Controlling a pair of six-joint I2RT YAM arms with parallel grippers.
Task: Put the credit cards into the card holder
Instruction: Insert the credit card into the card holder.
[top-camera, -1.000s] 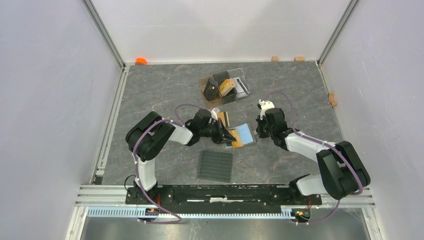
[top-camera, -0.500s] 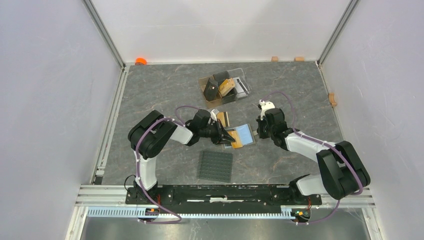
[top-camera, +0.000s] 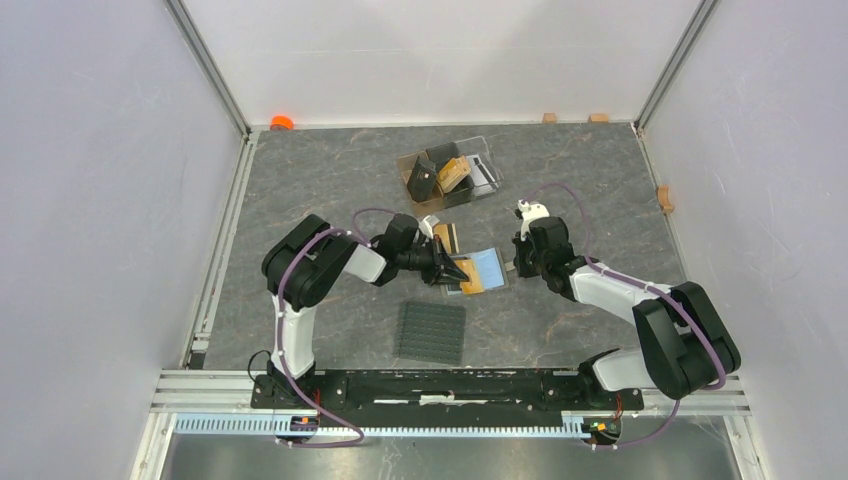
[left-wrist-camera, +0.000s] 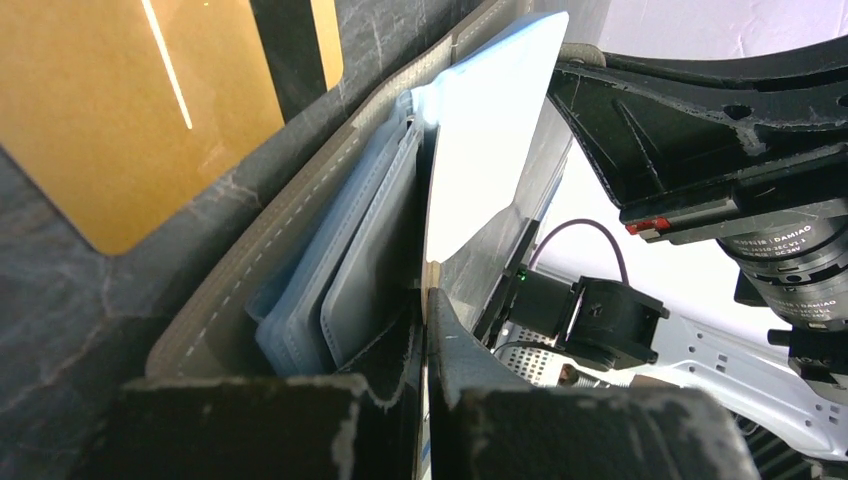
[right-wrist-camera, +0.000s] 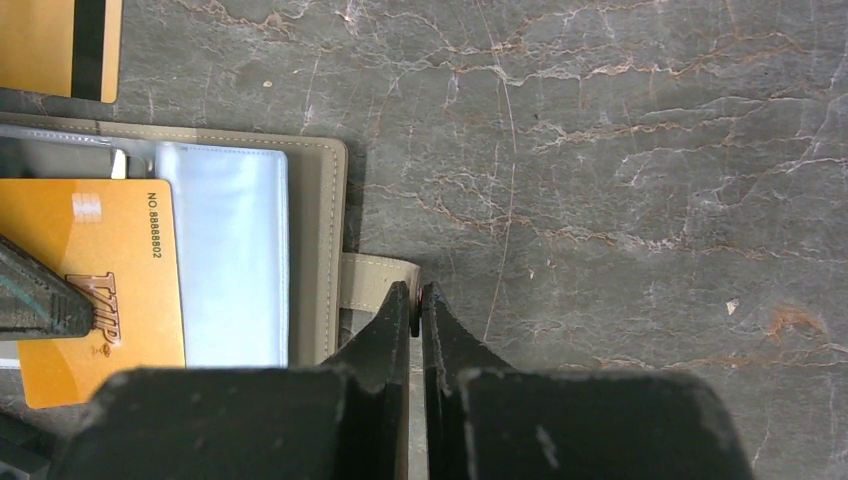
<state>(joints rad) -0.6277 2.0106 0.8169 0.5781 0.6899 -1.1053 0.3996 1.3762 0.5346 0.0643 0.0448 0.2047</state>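
The olive-taupe card holder (top-camera: 489, 265) lies open on the table with its bluish clear pockets (right-wrist-camera: 235, 250) up. My left gripper (top-camera: 455, 272) is shut on a gold-orange VIP card (right-wrist-camera: 100, 280) and holds it over the holder's pockets; in the left wrist view the card shows edge-on (left-wrist-camera: 430, 285) between my jaws, beside the pockets (left-wrist-camera: 340, 270). My right gripper (top-camera: 517, 262) is shut on the holder's snap tab (right-wrist-camera: 375, 275) at its right edge. A second gold-orange card with a black stripe (top-camera: 447, 237) lies flat on the table just beyond the holder.
A clear stand (top-camera: 448, 172) with dark and tan items stands farther back. A dark grey studded mat (top-camera: 432, 332) lies near the front. An orange object (top-camera: 281, 122) and small wooden blocks (top-camera: 549, 117) sit by the back wall.
My left arm has shifted a little away from the base, with the card still over the holder. My right gripper has stayed on the tab.
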